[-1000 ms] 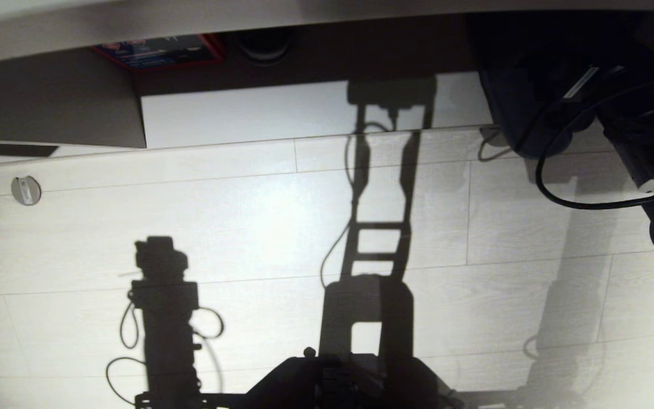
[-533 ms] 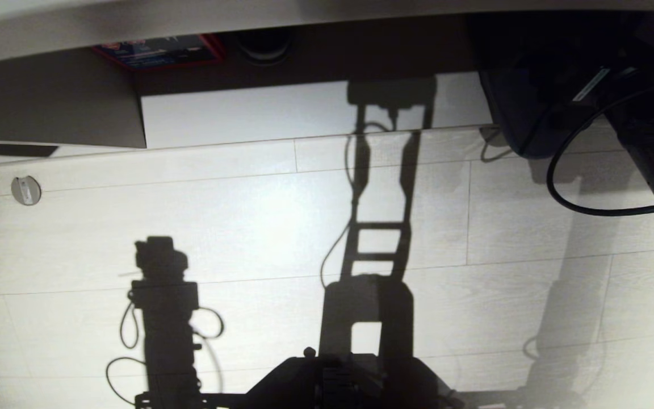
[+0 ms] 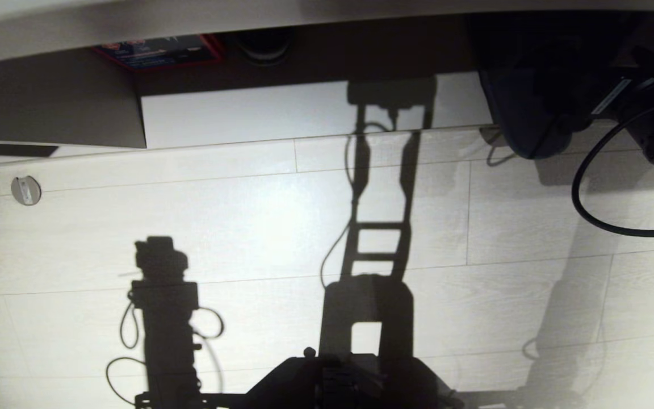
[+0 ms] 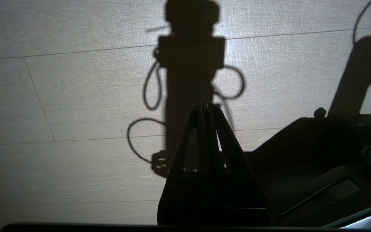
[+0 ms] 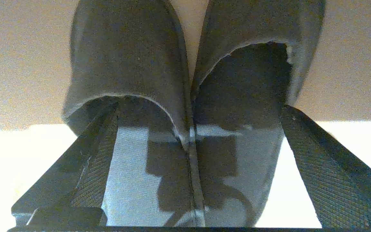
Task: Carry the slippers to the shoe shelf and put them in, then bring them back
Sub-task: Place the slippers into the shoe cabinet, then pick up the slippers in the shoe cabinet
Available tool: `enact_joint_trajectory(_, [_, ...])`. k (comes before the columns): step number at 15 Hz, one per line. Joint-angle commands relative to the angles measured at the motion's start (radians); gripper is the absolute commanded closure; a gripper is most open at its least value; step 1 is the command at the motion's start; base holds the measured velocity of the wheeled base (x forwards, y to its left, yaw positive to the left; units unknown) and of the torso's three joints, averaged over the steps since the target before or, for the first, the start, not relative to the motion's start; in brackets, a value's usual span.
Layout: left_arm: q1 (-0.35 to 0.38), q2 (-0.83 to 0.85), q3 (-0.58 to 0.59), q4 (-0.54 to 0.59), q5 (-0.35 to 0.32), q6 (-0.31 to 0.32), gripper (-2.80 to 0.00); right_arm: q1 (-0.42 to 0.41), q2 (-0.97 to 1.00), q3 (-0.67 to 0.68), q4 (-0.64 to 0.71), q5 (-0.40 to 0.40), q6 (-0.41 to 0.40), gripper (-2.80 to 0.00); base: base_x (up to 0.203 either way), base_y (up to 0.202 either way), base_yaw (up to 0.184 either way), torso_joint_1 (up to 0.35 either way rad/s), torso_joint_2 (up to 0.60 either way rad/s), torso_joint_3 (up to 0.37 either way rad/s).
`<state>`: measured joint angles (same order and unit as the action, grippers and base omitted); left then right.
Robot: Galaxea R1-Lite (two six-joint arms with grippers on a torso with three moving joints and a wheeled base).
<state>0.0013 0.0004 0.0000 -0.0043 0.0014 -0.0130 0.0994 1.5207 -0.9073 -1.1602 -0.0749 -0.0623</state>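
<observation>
A pale plank floor (image 3: 281, 227) is seen below; the slippers (image 5: 185, 80) lie side by side, toes in the shelf (image 5: 21, 64), between the wide-spread right gripper (image 5: 185, 161) fingers – nothing is gripped. The gripper should be drawn straight back – neither heel brushed

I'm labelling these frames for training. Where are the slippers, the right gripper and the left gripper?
slippers (image 5: 124, 64): right wrist view, on one slipper's upper.
right gripper (image 5: 198, 109): right wrist view, midway between its spread fingertips, around the pair.
left gripper (image 4: 205, 106): left wrist view, at the closed fingertips above the floor.
</observation>
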Motion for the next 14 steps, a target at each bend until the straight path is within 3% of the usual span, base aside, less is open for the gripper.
enact_joint_trajectory(1, [0.000, 0.000, 0.000, 0.000, 0.000, -0.001, 0.00, 0.000, -0.063, 0.038, 0.007, 0.001, -0.002, -2.80, 0.000, 0.000, 0.000, 0.000, 0.00, 0.000])
enact_joint_trajectory(10, [0.000, 0.001, 0.000, 0.000, 0.000, -0.001, 0.00, 0.010, -0.317, 0.131, 0.193, 0.008, -0.016, -2.80, 0.000, 0.000, 0.000, 0.000, 0.00, 0.000])
enact_joint_trajectory(11, [0.000, 0.000, 0.000, -0.001, 0.000, -0.001, 0.00, 0.012, -0.341, 0.147, 0.201, 0.008, -0.025, 0.00, 0.000, 0.000, 0.000, 0.000, 0.00, 0.000])
enact_joint_trajectory(14, [0.000, 0.000, 0.000, -0.002, 0.000, -0.001, 0.00, 0.014, -0.419, 0.209, 0.225, 0.005, -0.057, 0.00, 0.000, 0.000, 0.000, 0.000, 0.00, 0.000])
